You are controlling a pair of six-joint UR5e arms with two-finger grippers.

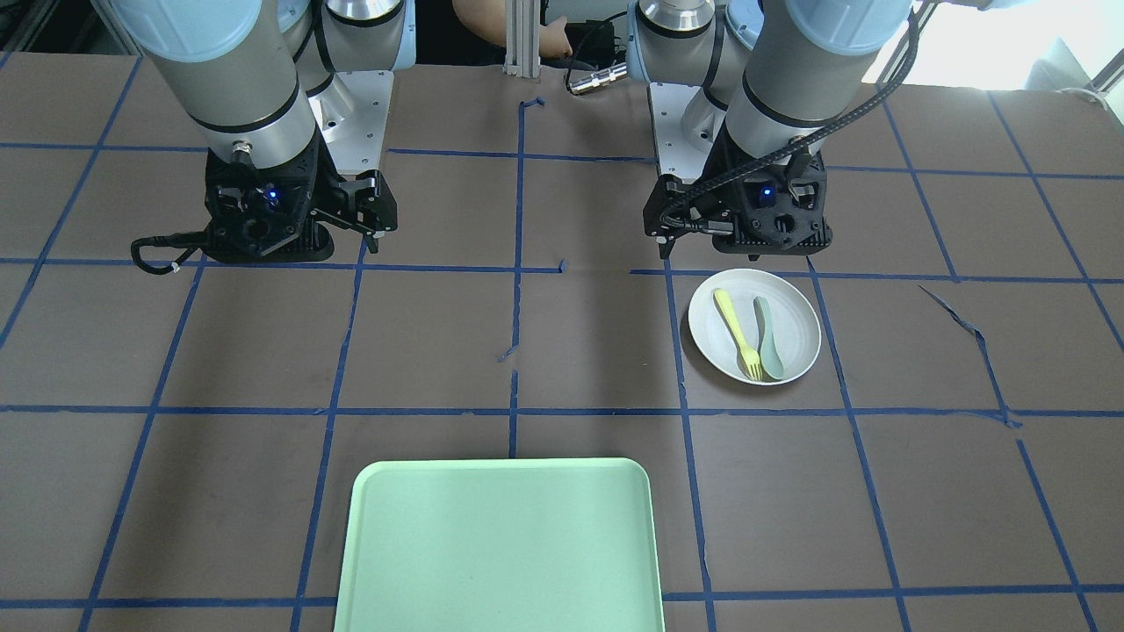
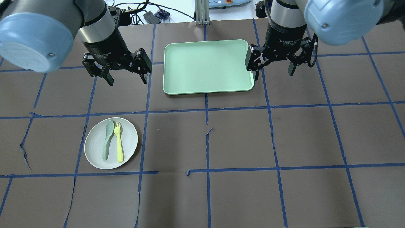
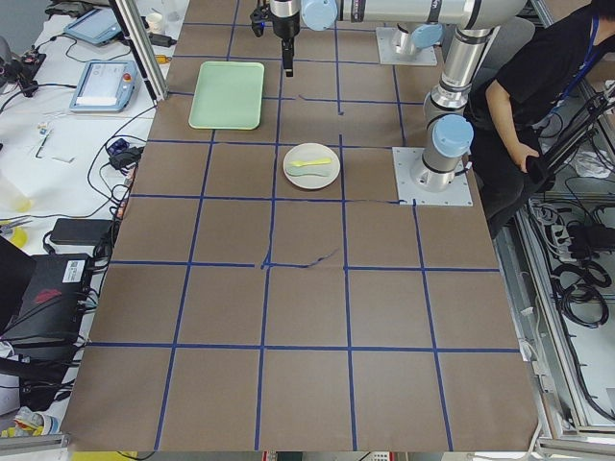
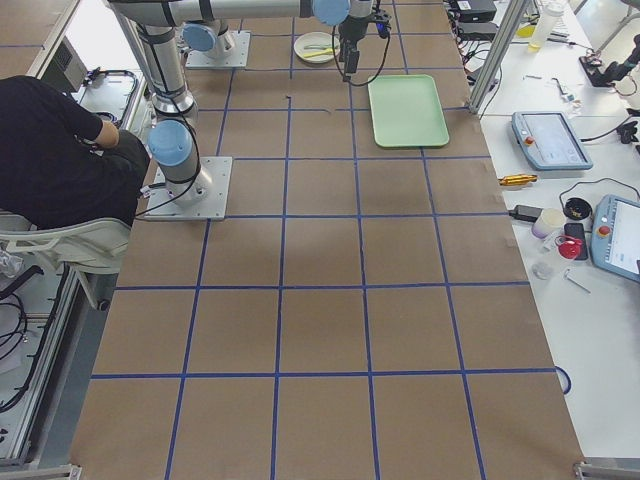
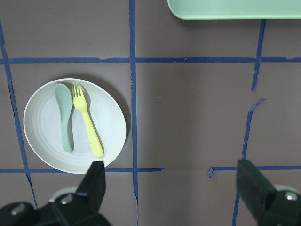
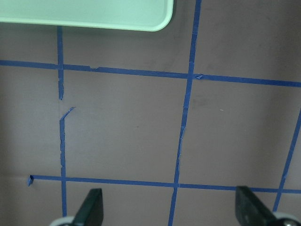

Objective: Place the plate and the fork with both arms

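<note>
Nearest the robot's edge of the tabletop (image 2: 240,142), on its left half, sits the plate (image 2: 95,147). The fork (image 2: 119,144) lies flat in it, just beside a spoon (image 2: 107,141) and on the spoon's right, toward the tabletop's middle. The two run almost parallel. The fork's long axis runs from the robot's edge toward the far edge, with the tines at the far end and the rounded handle end toward the robot.

Further out, the left gripper (image 2: 127,81) hangs well above the tabletop, jaws spread wide with nothing between them. Its wrist view puts the plate below it and off to its left. The fixed views disagree on whether the gripper is ahead of the plate or behind it, so I judge it roughly level with the plate along the near-far line. Its jaws open along the left-right line, across the fork's long axis. A drop over the handle would therefore likely need a shift left and no wrist turn. The right gripper (image 2: 273,75) hangs at a like height over the right half, equally wide and empty, well apart from the plate. The left gripper is plainly the nearer to both plate and fork.

Farthest, the tray (image 2: 205,66) lies toward the far edge, between the two grippers. Neither plate nor fork is on it yet.
</note>
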